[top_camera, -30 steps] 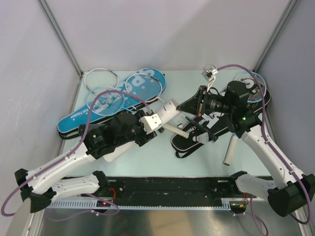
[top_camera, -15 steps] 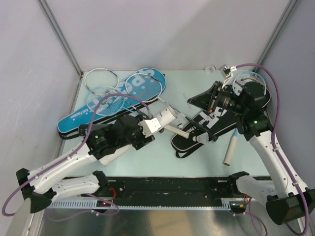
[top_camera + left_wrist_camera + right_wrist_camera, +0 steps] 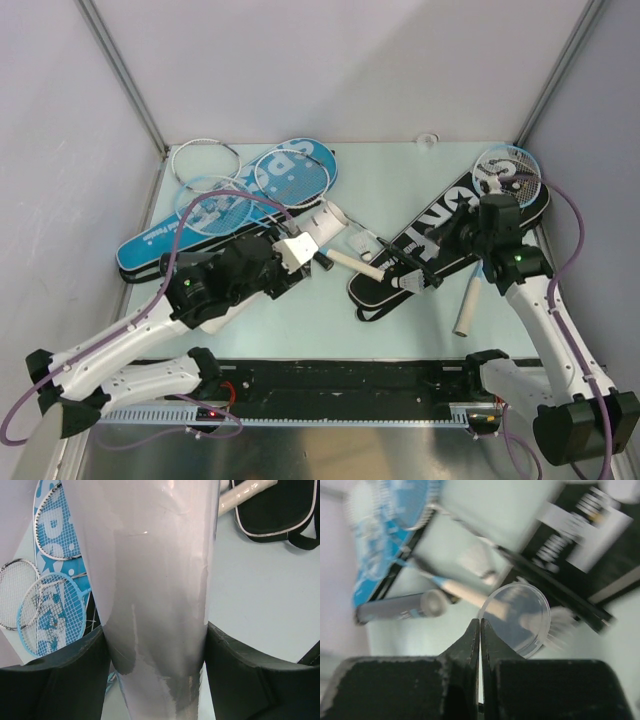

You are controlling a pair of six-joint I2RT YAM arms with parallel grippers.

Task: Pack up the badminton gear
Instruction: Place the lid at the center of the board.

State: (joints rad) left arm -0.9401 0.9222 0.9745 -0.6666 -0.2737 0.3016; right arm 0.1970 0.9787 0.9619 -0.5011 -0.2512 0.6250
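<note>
Pale green table (image 3: pixel 322 312), grey walls (image 3: pixel 350 70)

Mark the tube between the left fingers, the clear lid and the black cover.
tube (image 3: pixel 155 580): left wrist view, mid wall.
clear lid (image 3: pixel 517 617): right wrist view, disc centre.
black cover (image 3: pixel 440 220): top view, white lettering.

- Black racket cover (image 3: pixel 435 228): large white capitals running along its length read "SPORT".
- Blue racket cover (image 3: pixel 150 243): large white capitals, partly covered, with only "SP" legible. The small white print near its narrow end is too small to read.
</note>
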